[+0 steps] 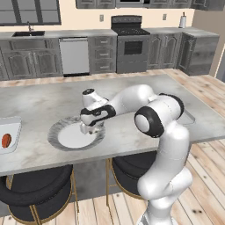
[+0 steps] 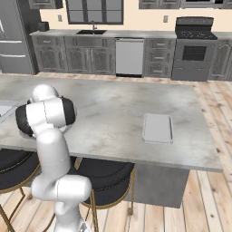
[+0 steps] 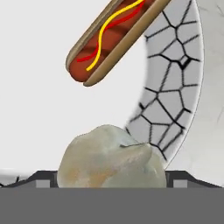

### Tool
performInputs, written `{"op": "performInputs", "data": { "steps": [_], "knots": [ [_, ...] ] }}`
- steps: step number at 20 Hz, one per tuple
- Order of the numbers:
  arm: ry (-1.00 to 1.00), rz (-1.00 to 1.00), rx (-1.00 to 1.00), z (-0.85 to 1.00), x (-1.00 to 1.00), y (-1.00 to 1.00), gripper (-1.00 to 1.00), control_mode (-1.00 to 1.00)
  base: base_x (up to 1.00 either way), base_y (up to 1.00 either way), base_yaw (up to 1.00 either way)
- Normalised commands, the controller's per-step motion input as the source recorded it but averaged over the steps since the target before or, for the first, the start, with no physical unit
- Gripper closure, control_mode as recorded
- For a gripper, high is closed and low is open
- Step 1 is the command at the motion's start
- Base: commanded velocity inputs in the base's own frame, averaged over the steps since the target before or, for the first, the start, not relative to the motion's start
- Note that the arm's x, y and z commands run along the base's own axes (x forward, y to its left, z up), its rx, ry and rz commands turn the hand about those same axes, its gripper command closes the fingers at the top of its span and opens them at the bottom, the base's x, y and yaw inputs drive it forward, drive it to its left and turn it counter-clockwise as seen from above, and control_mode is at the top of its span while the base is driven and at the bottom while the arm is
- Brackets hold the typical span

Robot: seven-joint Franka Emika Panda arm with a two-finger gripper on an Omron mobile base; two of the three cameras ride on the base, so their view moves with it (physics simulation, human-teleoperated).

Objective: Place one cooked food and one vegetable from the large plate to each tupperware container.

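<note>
closed on a pale lump (image 3: 111, 157) on the plate (image 1: 57, 134), the gripper (image 1: 90, 127), jaws already pinching, needs to keep a firm squeeze while lifting toward a container (image 2: 157, 128).

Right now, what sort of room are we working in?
A home kitchen, by the look of it: a stove and sink along the back wall of grey cabinets, and a marble-topped island with stools tucked under it.
</note>
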Motion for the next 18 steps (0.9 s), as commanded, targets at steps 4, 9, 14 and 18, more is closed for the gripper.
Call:
{"op": "performInputs", "data": {
  "steps": [4,9,14,18],
  "knots": [
    [-0.02,-0.29,-0.02,0.69,-0.37,-0.92,1.0,-1.0,0.0,0.0,0.0],
    [0.0,-0.36,0.0,0.63,0.0,-1.0,1.0,-1.0,0.0,0.0,0.0],
    [-0.01,-0.32,0.02,0.23,0.24,-1.0,1.0,-1.0,0.0,0.0,0.0],
    [-0.02,-0.22,0.07,0.07,0.28,-1.0,1.0,-1.0,0.0,0.0,0.0]
  ]
}}
